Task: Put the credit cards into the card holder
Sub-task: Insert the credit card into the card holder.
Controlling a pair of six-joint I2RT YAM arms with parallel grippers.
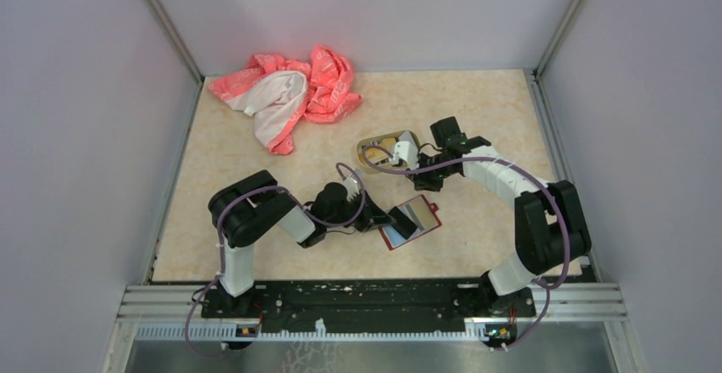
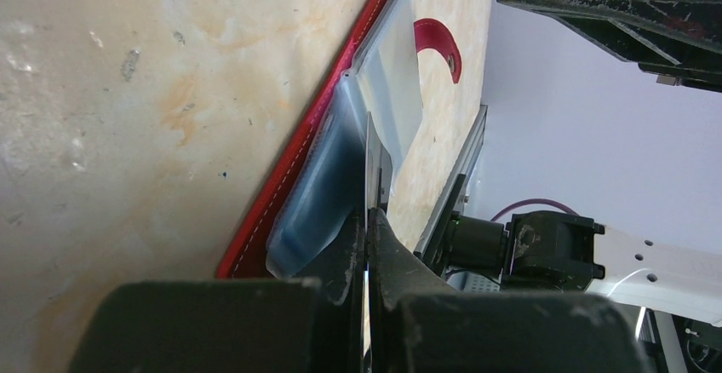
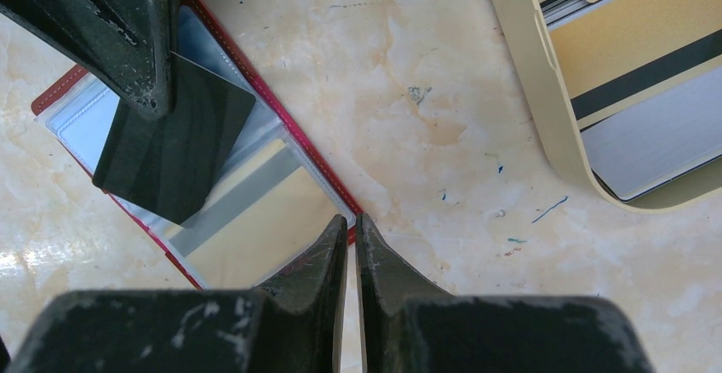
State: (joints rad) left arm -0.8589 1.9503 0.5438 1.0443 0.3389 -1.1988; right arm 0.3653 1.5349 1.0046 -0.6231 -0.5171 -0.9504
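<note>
The card holder [image 1: 415, 215] lies open on the table, dark red with clear pockets [image 3: 68, 109]. A yellow-gold credit card [image 3: 255, 220] with a grey stripe sits in one pocket. My left gripper [image 1: 381, 217] is shut on a dark credit card [image 3: 170, 143] and holds it slanted over the open holder. In the left wrist view that card [image 2: 368, 164] shows edge-on between the fingertips [image 2: 368, 215], above the holder [image 2: 281, 186]. My right gripper [image 3: 352, 220] is shut and holds nothing, its tips just over the holder's near corner [image 1: 423, 184].
A tan rounded tray [image 3: 545, 109] beside the right gripper holds more cards, a gold one [image 3: 638, 41] and a grey one [image 3: 656, 134]; in the top view the tray [image 1: 379, 147] is behind the holder. A pink and white cloth [image 1: 289, 92] lies at the back left.
</note>
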